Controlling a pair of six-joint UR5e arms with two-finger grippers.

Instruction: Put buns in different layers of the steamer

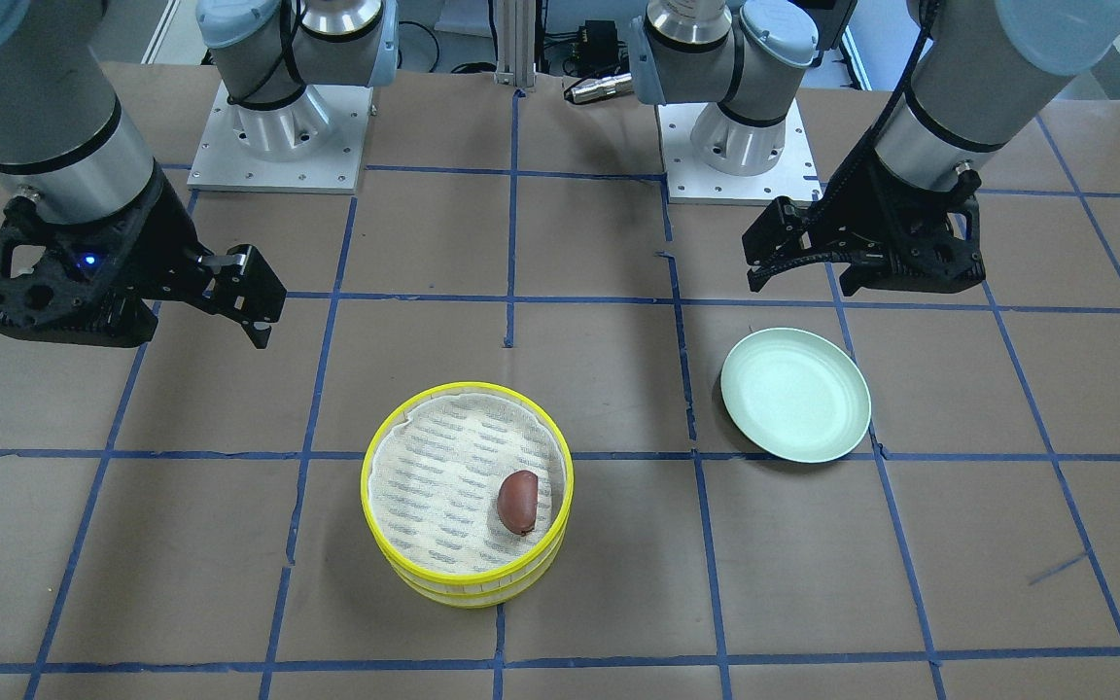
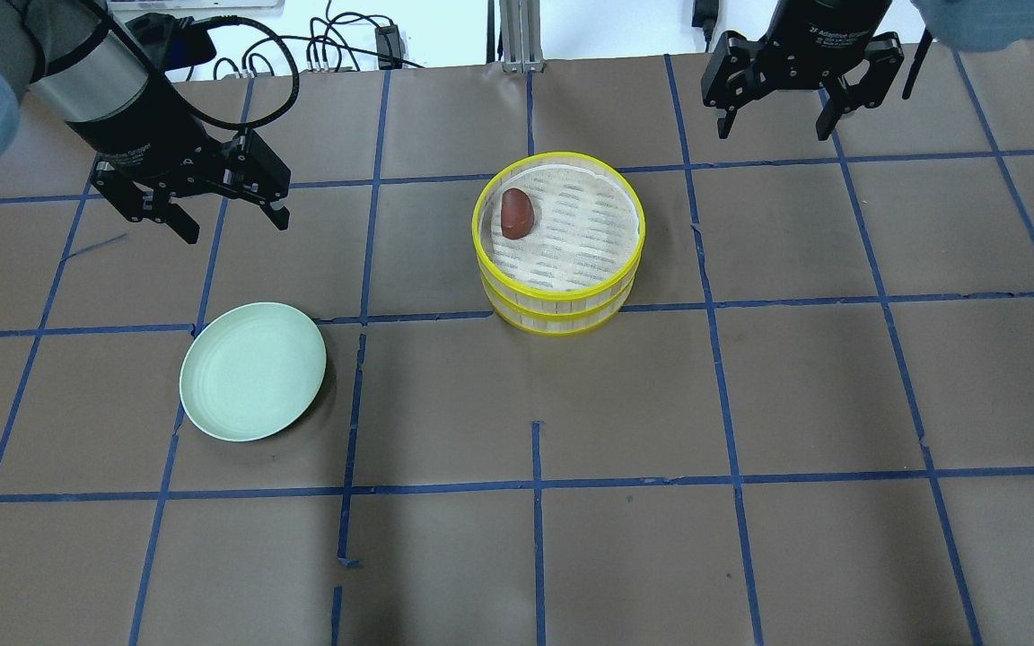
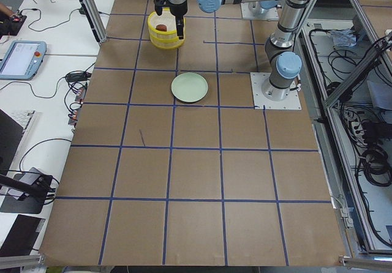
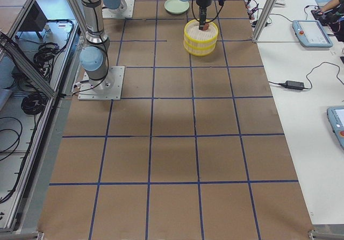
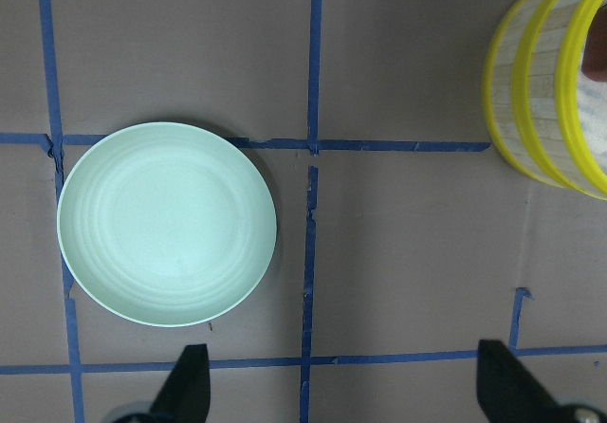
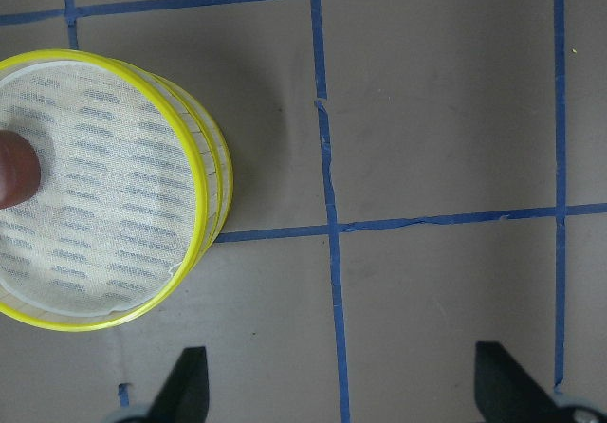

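Note:
The steamer [image 2: 584,224], two stacked yellow-rimmed trays with a pale patterned liner, stands mid-table [image 1: 434,467]. The dark reddish-brown bun [image 2: 517,213] lies in the top tray near its rim [image 1: 517,502]. The white bun is not visible in any view. My left gripper [image 2: 236,227] is open and empty, above the table to the steamer's left. My right gripper [image 2: 773,135] is open and empty, to the steamer's far right. The right wrist view shows the steamer [image 6: 104,186] and the bun's edge [image 6: 14,167].
An empty pale green plate [image 2: 252,371] lies on the table left of the steamer, below the left gripper [image 5: 346,390] in its wrist view [image 5: 166,224]. Brown paper with blue tape lines covers the table. The arm bases stand at the robot's side.

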